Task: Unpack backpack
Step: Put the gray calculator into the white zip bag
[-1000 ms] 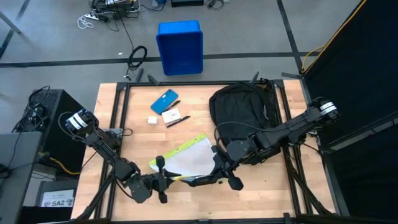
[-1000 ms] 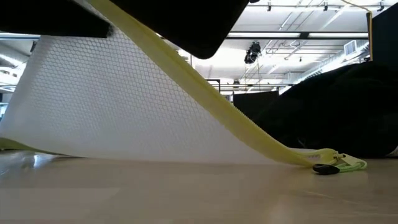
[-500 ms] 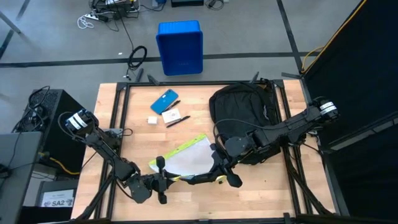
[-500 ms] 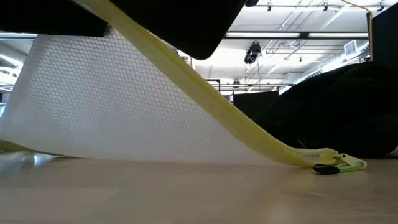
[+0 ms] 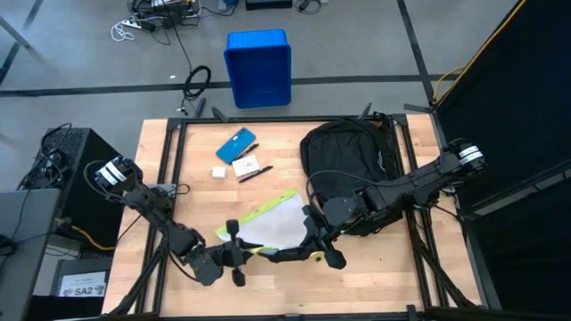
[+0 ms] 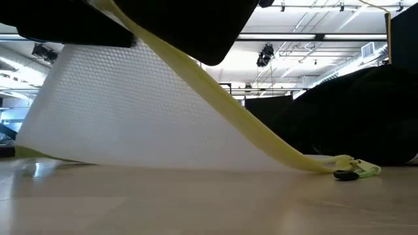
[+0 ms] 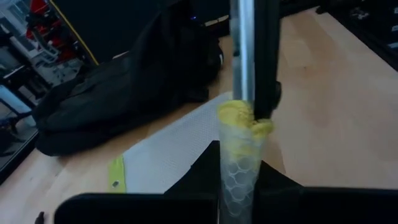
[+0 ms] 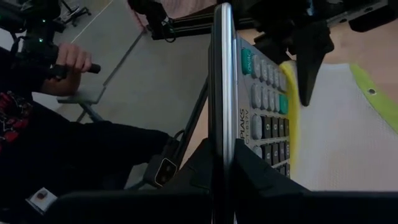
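High view: the backpack [image 5: 350, 169] lies at the table's [image 5: 393, 276] far right, near that edge, with a mesh pouch [image 5: 268, 225] spread mid-table beside it. The left gripper [image 5: 234, 253] sits near the front edge, clamped on the pouch's yellow-trimmed corner. The right gripper [image 5: 314, 242] reaches from the right edge across the backpack's front and ends at the pouch's near side, fingers closed on a slim object. Risk: both grippers work close together at one corner of the pouch; a pull by either arm could tear the pouch from the other's hold or bring the fingers into contact.

Low view: the pouch [image 6: 150, 111] is lifted at one end and slopes down to the tabletop, its zipper pull [image 6: 346, 173] resting on the wood. Risk: the raised end could slip free and drop.

Left wrist view: the fingers pinch the rolled mesh and yellow trim [image 7: 241, 127]; the grip area is narrow.

Right wrist view: a calculator [image 8: 261, 99] is held edge-on between closed fingers. Risk: gripped only by its flat faces, it could pivot or slide out. A person's hand [image 8: 73, 57] appears beyond the table.
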`<state>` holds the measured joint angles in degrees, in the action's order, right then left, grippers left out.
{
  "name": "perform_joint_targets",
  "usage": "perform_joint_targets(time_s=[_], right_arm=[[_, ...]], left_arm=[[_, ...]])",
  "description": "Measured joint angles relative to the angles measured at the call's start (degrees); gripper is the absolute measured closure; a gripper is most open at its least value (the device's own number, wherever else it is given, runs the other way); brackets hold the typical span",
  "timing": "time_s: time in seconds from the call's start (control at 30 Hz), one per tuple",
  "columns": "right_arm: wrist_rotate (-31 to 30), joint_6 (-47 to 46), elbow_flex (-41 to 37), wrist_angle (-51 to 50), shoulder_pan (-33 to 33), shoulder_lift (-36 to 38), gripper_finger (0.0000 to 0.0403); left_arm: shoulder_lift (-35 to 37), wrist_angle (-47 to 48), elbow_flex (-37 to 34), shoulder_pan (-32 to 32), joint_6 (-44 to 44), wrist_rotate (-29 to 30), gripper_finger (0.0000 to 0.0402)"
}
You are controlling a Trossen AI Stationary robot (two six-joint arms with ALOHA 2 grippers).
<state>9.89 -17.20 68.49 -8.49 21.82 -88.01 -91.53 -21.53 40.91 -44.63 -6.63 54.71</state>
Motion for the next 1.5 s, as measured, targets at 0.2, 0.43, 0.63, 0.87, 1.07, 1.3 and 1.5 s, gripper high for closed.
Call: perform_joint_targets(time_s=[0.2, 0.43, 0.63, 0.87, 1.07, 1.3, 1.5], right_arm=[[-2.56, -0.61, 0.02, -2.5, 0.96, 0.02, 0.0402], [-4.07, -0.65, 0.02, -4.52, 1.04, 0.04, 0.0402], [-2.98, -0.65, 0.02, -4.44, 0.6, 0.04, 0.0402], [-2.53, -0.61, 0.09, -3.6, 0.26, 0.17, 0.0402], [-2.56, -0.58, 0.13, -3.56, 0.56, 0.24, 0.0402], [-2.65, -0.58, 0.2, -3.42, 1.06, 0.33, 0.0402], [-2.82, -0.36, 0.2, -3.86, 1.06, 0.24, 0.0402]], left_arm=[[0.0, -0.29, 0.0, 0.3, 0.18, -2.05, 0.0402], [-0.02, -0.35, 0.0, 0.32, 0.18, -5.29, 0.0402], [-0.02, -1.26, 0.0, 0.35, 0.07, -7.64, 0.0402], [-0.04, -1.25, 1.57, 0.45, 0.46, -7.9, 0.0402], [-0.09, -0.94, 2.98, 0.45, 0.54, -7.95, 0.0402], [-0.13, -0.62, 4.93, 0.71, 0.59, -8.17, 0.0402], [-0.13, -0.56, 5.16, 0.76, -0.74, -8.12, 0.0402]])
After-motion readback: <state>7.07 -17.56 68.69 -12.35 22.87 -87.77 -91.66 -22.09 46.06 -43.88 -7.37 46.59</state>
